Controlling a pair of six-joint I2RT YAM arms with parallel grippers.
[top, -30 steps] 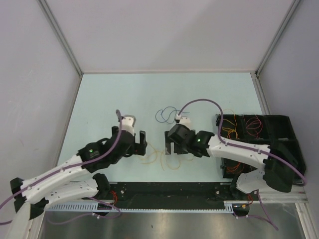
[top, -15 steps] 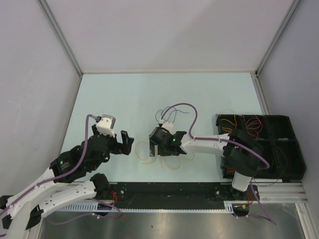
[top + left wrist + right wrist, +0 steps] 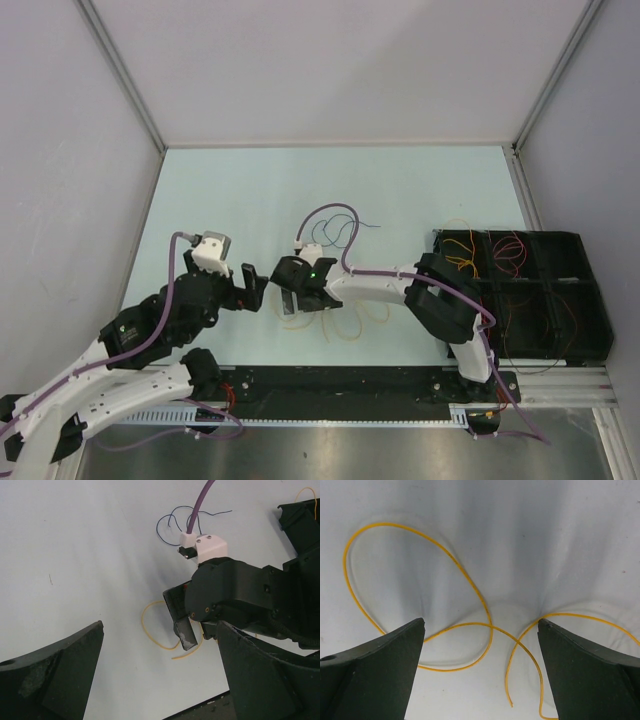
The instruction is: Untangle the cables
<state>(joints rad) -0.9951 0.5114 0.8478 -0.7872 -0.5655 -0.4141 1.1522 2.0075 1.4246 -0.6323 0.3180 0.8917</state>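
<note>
Both sets of jaws stand wide open, nothing held. Right gripper [image 3: 481, 624] hovers straight over the thin orange-yellow cable strands [image 3: 491, 626] lying on the pale green tabletop [image 3: 250, 190]: one loop crosses itself between the fingers, and a second strand with a free end curls beside it. Left gripper [image 3: 160, 625] sits just beside, aimed at the same tangle, not touching it. My read: this is pick setup on the yellow tangle, no strand grabbed yet. The next move calls for the right to drop and close on one strand clear of the crossing, then the left to take the other and pull them apart. Right wrist alone shows the crossing and the free end. Left wrist shows the right fingertip low over the loop (contact unclear) and the thin dark blue cable [image 3: 158, 530] lying apart, beyond it. Top view shows the black compartment tray [image 3: 560, 237] at right holding red and orange wires.
</note>
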